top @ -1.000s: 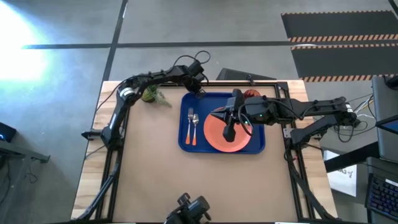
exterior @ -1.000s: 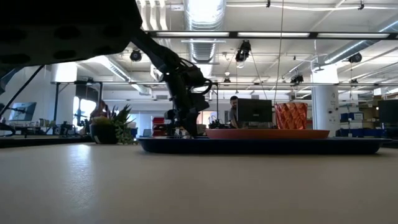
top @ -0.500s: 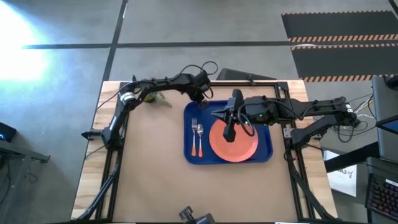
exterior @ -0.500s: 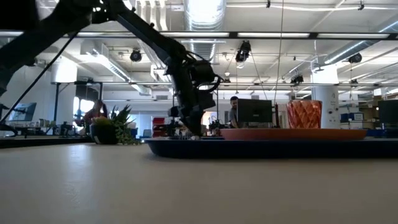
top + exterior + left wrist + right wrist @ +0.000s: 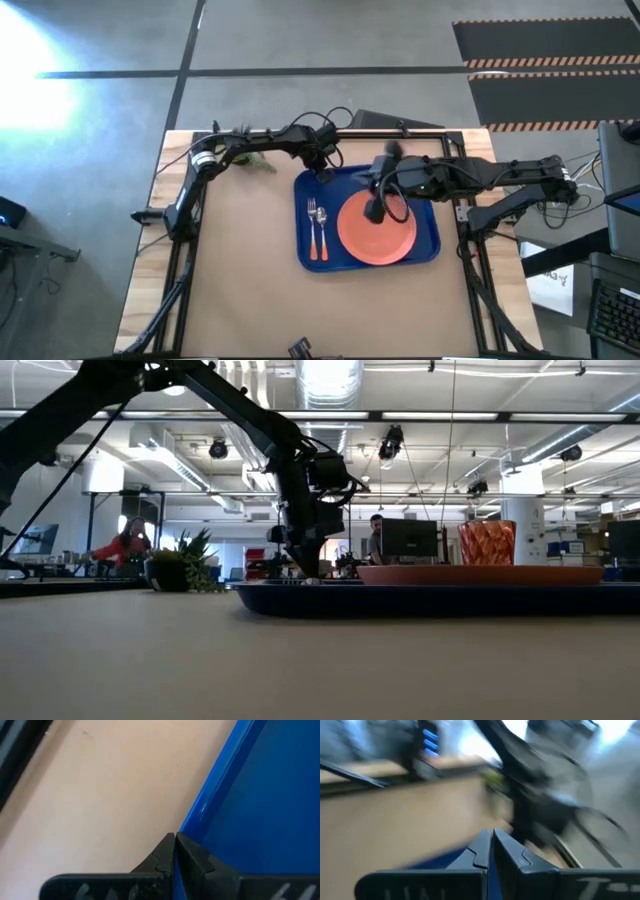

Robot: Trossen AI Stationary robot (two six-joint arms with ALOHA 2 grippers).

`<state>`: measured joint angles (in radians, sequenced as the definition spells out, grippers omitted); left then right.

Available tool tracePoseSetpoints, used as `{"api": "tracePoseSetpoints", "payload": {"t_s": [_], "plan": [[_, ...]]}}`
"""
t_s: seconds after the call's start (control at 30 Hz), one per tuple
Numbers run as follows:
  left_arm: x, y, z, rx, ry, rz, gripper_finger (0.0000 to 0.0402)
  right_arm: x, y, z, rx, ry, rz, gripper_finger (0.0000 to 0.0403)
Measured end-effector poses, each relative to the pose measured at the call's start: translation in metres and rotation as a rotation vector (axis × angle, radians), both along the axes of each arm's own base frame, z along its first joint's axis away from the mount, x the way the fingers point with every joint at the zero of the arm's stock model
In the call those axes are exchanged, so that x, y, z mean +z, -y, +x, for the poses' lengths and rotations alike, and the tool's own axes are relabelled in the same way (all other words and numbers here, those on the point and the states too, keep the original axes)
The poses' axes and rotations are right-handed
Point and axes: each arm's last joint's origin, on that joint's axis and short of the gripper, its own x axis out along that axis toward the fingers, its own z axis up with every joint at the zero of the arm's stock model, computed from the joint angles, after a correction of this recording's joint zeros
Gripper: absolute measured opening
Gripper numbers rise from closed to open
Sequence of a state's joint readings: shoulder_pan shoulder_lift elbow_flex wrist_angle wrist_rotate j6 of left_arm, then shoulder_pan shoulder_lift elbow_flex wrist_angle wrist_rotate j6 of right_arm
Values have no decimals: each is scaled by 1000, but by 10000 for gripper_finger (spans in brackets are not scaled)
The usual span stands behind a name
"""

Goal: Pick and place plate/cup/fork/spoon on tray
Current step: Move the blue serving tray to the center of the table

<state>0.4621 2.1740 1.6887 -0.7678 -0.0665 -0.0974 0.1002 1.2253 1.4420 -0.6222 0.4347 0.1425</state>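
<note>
Left gripper (image 5: 325,176), fingers closed, pinches the rim of the tray (image 5: 305,225) at its far left corner; in the left wrist view the two dark fingers (image 5: 162,857) meet on the blue rim (image 5: 202,812). Right gripper (image 5: 374,212), fingers pressed together and holding nothing, hangs above the plate (image 5: 378,238); its wrist view shows the closed fingers (image 5: 492,847) against a blurred background. The tray lies on the table (image 5: 240,290) and carries the plate on its right half, with the fork (image 5: 313,230) and spoon (image 5: 322,230) side by side on its left half. The cup (image 5: 486,544) appears in the low view behind the plate (image 5: 480,573). A small plant (image 5: 245,158) stands near the table's far left edge.
</note>
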Motion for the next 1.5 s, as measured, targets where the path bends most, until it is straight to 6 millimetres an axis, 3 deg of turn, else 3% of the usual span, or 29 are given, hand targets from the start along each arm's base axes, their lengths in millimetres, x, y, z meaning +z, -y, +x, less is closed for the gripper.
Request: {"api": "tracePoseSetpoints", "payload": {"t_s": [0.17, 0.3, 0.47, 0.63, 0.83, 1.07, 1.27, 1.5], "plan": [[29, 2, -7, 15, 37, 68, 0, -13, 10, -47, -349, -209, 67, 9], [74, 7, -18, 21, 145, 127, 0, -25, 14, -76, -575, -323, 160, 9], [116, 18, -34, 17, 235, 170, 0, -45, 14, -84, -673, -392, 248, 9], [153, 31, -61, 22, 323, 216, 0, -82, 7, -85, -694, -537, 394, 9], [162, 45, -96, 48, 333, 256, 0, -142, -18, -88, -648, -711, 669, 9], [146, 57, -128, 110, 326, 251, 0, -194, -63, -97, -601, -696, 864, 9], [136, 61, -140, 147, 362, 249, 0, -218, -80, -113, -697, -650, 868, 9], [141, 62, -142, 167, 402, 252, 0, -224, -81, -117, -721, -600, 821, 9]]}}
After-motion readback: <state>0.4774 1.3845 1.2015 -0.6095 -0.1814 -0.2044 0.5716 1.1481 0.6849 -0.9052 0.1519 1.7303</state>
